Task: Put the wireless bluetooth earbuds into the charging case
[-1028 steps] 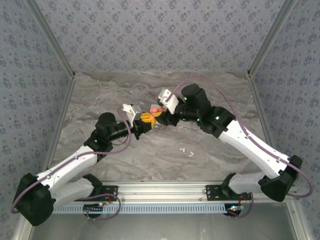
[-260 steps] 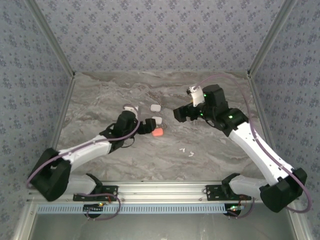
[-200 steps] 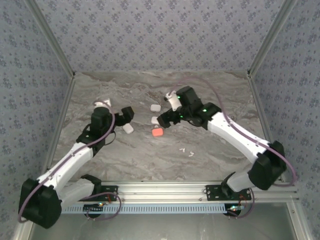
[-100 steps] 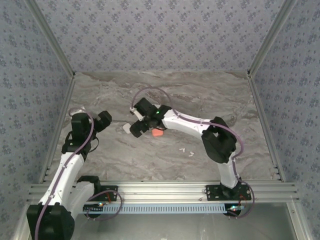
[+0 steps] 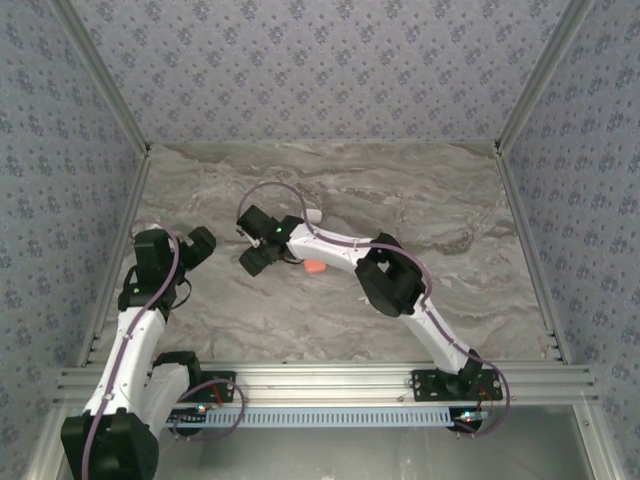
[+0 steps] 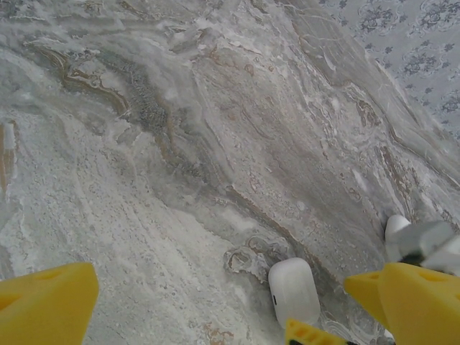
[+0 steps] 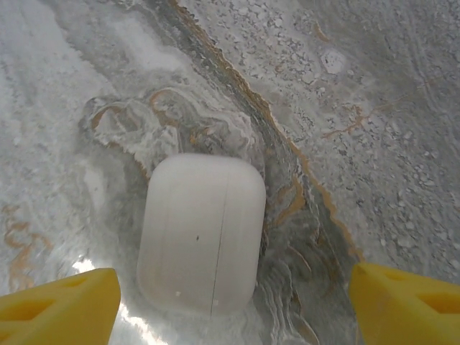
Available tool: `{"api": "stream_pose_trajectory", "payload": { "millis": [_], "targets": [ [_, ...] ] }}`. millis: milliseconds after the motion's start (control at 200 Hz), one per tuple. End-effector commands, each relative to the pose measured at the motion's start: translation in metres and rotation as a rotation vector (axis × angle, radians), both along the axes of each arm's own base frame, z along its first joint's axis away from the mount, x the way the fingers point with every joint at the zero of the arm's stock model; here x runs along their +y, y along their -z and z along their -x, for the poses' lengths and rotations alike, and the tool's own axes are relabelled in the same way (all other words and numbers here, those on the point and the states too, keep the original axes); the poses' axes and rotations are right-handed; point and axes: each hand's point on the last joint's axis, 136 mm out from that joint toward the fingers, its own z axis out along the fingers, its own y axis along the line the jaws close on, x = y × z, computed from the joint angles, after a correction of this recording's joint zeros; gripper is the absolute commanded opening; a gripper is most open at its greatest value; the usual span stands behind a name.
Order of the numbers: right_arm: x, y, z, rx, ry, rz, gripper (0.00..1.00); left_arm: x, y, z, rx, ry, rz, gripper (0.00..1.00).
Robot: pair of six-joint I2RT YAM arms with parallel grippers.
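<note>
White charging case (image 7: 201, 233): laid flat on the surface (image 5: 450, 210), left of its middle and about halfway between the near and far edges. The lid is seen shut, with the seam unbroken.
Case from right hand (image 7: 233, 284): straight below it, framed between the two yellow fingers (image 7: 57, 305) and set nearer one finger than the other.
Long axis: laid crosswise to the line joining the fingertips, so the long flanks are faced by the fingers. A closing stroke would be taken across the narrower width.
Right hand state: released. The fingers are held apart on either side of the case, no contact is seen, and nothing is carried.
Right arm pose: stretched far across toward the left side of the surface, with the elbow folded near the middle and the wrist turned downward.
Left hand (image 6: 221, 284): released wide, with nothing carried. It is held well up near the left edge and aimed at the same case, which is seen ahead of it, toward its right finger.
Nearer hand: the right, judged to be placed for the pick.
Orange case (image 5: 313, 266): set just beside the right hand, on the side toward the right edge.
Step judged: a grasp of the white case is being prepared. A short descent and a centred squeeze are called for.
Risk judged: the smooth, rounded shell could be squeezed out sideways if it is caught off-centre.
</note>
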Motion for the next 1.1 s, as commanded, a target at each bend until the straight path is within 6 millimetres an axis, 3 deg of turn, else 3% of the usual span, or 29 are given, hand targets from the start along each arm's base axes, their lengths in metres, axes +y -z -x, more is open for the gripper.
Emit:
{"api": "stream_pose_trajectory", "payload": {
  "millis": [0,310,515,660,805,1094],
  "targets": [
    [-0.002,0.012,0.001,-0.006,-0.013,0.077,0.83,-0.001,-0.001,0.004,-0.001,0.011,0.007,0.99],
    [-0.001,0.037,0.009,0.011,-0.055,0.151,0.67,-0.002,0.000,0.004,0.000,0.012,0.010,0.99],
    [-0.003,0.028,0.013,0.014,-0.069,0.143,0.48,-0.003,-0.003,0.004,-0.008,0.023,0.010,0.99],
    [-0.004,0.004,0.011,-0.024,-0.073,0.098,0.45,-0.008,-0.009,0.004,-0.031,0.051,0.011,0.99],
    [-0.012,-0.034,0.005,-0.103,-0.075,0.030,0.43,-0.018,-0.023,0.001,-0.078,0.114,0.029,0.99],
    [-0.054,-0.107,0.021,-0.231,-0.190,-0.107,0.43,-0.069,-0.068,-0.008,-0.224,0.392,0.172,0.96]
  ]
}}
